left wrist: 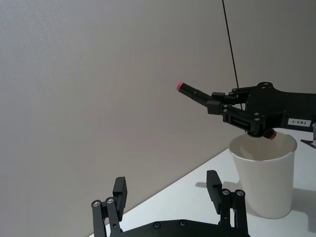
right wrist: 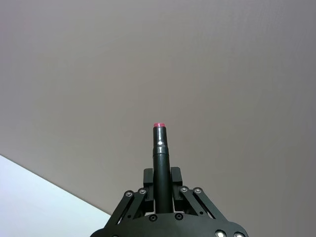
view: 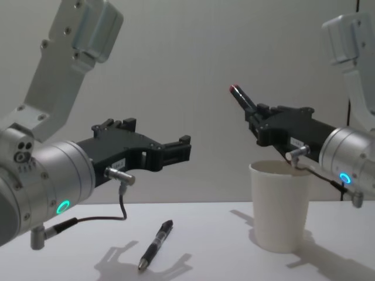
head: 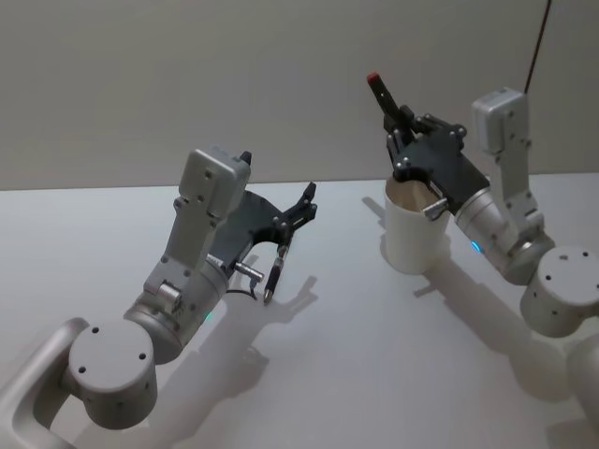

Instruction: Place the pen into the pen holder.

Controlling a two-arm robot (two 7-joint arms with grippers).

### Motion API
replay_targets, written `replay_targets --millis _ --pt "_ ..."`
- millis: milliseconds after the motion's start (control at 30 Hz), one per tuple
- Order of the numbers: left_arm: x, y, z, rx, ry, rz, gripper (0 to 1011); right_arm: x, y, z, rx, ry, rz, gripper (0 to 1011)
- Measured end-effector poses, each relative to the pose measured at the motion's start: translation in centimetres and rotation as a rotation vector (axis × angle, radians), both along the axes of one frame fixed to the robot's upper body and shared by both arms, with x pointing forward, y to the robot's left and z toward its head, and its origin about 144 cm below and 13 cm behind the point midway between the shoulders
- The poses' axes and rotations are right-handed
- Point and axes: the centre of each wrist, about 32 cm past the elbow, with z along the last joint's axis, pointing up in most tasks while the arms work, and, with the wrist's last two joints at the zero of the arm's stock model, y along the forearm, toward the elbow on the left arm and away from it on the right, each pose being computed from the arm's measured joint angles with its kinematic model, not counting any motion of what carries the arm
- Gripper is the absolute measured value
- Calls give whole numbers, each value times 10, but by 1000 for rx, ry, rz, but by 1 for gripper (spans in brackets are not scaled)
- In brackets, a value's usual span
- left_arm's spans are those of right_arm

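Above the pen holder's mouth, at the upper right of the head view, the right gripper (head: 401, 120) reaches in from the right edge, its forearm sloping up off the table. Its fingers are clamped on a red-tipped pen (head: 382, 92), which juts up and toward the frame's left, red end highest. The pen's lower end is hidden behind the gripper body. Just beneath stands the pen holder (head: 412, 234), a white paper cup, upright on the white table (head: 328, 374). In the left wrist view, the part of its inner wall that shows is plain.

At centre left of the head view, the left gripper (head: 298, 213) hangs off the table with its fingers spread apart, holding nothing. Below it a second dark pen (head: 273, 276) lies flat on the table, well apart from the cup.
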Motion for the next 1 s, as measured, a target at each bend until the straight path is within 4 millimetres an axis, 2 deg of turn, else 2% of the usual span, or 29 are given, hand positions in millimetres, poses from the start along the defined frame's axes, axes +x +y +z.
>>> replay_targets --millis 33,133,333,367,400,433,467,533,567,633,733,800,933,1000 --pt "0 0 0 0 0 0 1001 0 0 0 0 0 0 176" --pt "0 0 0 0 0 0 1001 1 1 -1 2 2 4 288" --pt "0 0 0 0 0 0 1001 1 2 -3 3 5 8 450" --pt "0 0 0 0 0 0 1001 1 3 -4 3 6 9 509" --pt "0 0 0 0 0 0 1001 1 3 -4 3 6 10 509" --pt "0 0 0 0 0 0 1001 2 3 -4 3 6 10 569" --pt "0 0 0 0 0 0 1001 2 3 -4 3 6 10 569" --pt "0 0 0 0 0 0 1001 2 3 -4 4 6 11 671" --pt "0 0 0 0 0 0 1001 2 3 -5 4 6 12 671" --pt "0 0 0 0 0 0 1001 2 4 -5 4 7 12 769" --pt "0 0 0 0 0 0 1001 2 4 -5 4 7 13 821" --pt "0 0 0 0 0 0 1001 2 4 -5 5 7 13 897" --pt "0 0 0 0 0 0 1001 1 3 -4 9 5 15 986" --pt "0 0 0 0 0 0 1001 0 2 -2 16 5 15 1002"
